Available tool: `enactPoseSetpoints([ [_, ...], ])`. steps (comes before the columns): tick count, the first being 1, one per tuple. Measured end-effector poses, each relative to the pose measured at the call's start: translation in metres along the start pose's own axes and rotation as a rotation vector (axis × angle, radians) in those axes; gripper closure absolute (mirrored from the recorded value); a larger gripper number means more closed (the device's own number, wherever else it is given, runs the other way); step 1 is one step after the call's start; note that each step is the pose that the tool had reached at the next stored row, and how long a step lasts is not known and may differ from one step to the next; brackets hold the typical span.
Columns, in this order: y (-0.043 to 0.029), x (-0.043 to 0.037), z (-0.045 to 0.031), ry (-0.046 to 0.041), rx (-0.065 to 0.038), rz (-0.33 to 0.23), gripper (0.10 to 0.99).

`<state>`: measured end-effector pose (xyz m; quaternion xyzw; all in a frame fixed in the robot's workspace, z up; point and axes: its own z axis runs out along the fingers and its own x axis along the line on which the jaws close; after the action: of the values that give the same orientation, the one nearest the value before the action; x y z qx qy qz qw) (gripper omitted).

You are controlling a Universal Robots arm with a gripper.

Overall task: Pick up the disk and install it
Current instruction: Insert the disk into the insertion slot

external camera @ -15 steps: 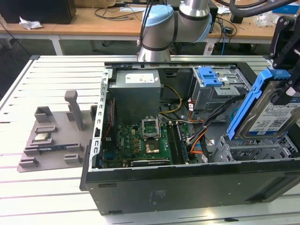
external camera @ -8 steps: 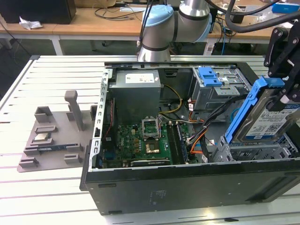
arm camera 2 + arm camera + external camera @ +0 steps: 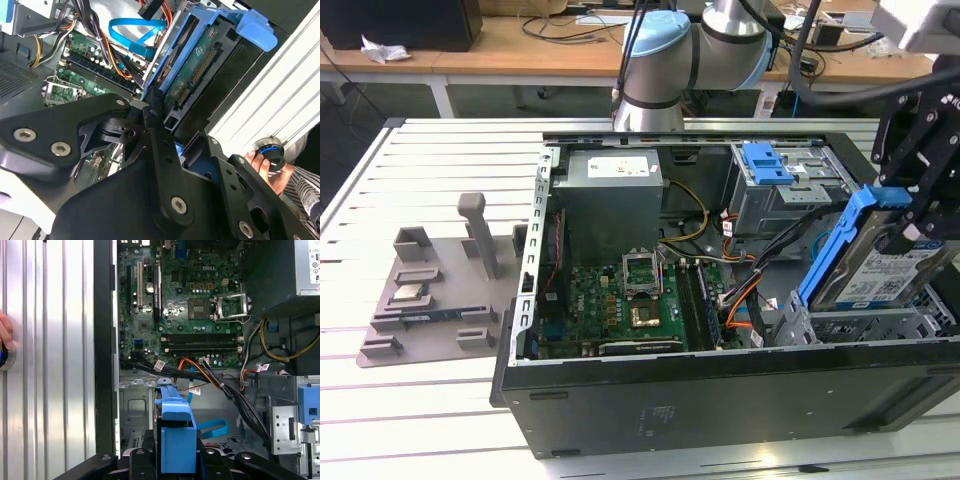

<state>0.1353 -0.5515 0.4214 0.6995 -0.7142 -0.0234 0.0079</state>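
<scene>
the fingers (image 3: 139,462) are clamped on the blue carrier end of the disk (image 3: 880,272), so it hangs tilted, label facing out, at the exterior view's right. its lower end is at the top of the grey drive cage (image 3: 845,325) in the lower right corner of the case (image 3: 720,390); the tilt seems meant to line the carrier up with the cage slot. cables (image 3: 760,270) run just beside the cage. the case lies open on the bench (image 3: 380,400), where a hand (image 3: 4,330) rests.
</scene>
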Motion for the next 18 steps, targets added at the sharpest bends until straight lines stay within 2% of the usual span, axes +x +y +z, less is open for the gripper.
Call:
enactPoseSetpoints([
  [2, -0.0004, 0.0002, 0.0088, 0.0002, 0.000, 0.000, 0.718],
  [8, -0.0010, 0.0005, 0.0237, 0.0002, 0.000, 0.000, 0.718],
  [12, -0.0016, 0.0008, 0.0366, 0.0002, 0.000, 0.000, 0.718],
  [18, -0.0016, 0.0008, 0.0369, 0.0001, 0.000, 0.000, 0.706],
])
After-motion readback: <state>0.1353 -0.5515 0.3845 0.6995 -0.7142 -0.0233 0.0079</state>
